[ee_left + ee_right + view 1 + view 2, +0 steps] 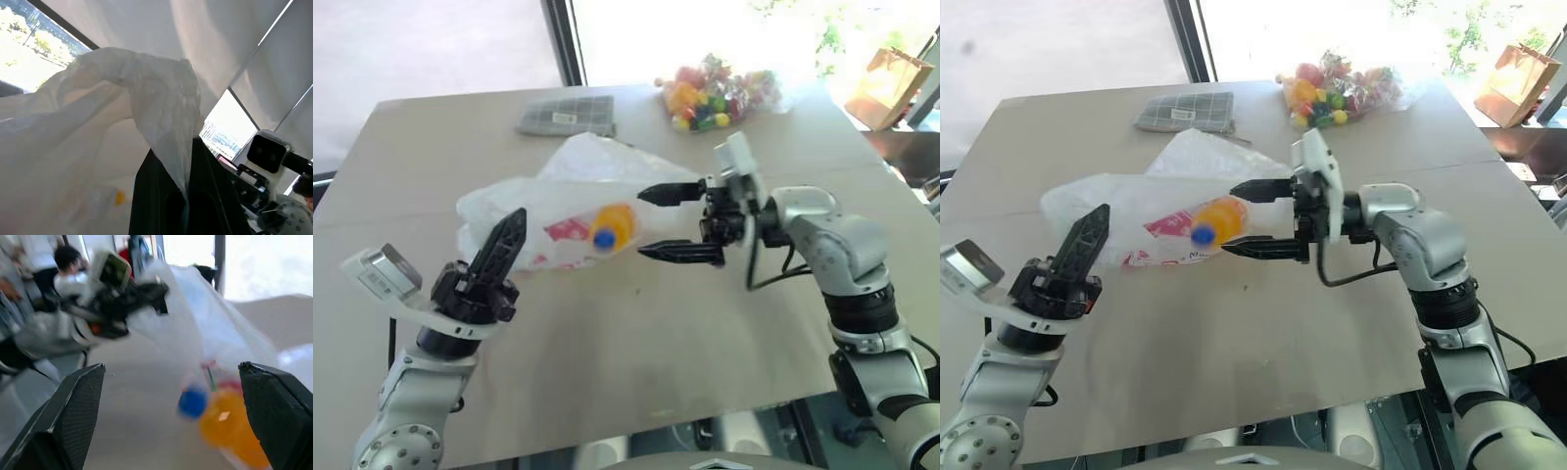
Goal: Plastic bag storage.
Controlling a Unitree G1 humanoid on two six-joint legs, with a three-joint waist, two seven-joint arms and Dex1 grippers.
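Left end effector (pixel 505 238) pinches crinkly translucent plastic bag (pixel 558 201); right end effector (pixel 677 222) spread wide.

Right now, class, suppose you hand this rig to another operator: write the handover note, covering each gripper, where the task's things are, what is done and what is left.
Left gripper: shut on an edge of the plastic bag, lifting that edge off the table.
Right gripper: open, holding nothing, fingers spread beside the bag.
Orange bottle with blue cap: lying inside the bag.
Done: bottle is in the bag and one edge is gripped.
Left: the bag is loose and spread out, not yet gathered or stored.
Also on the table: bag of sweets and a grey checked pouch at the far side.
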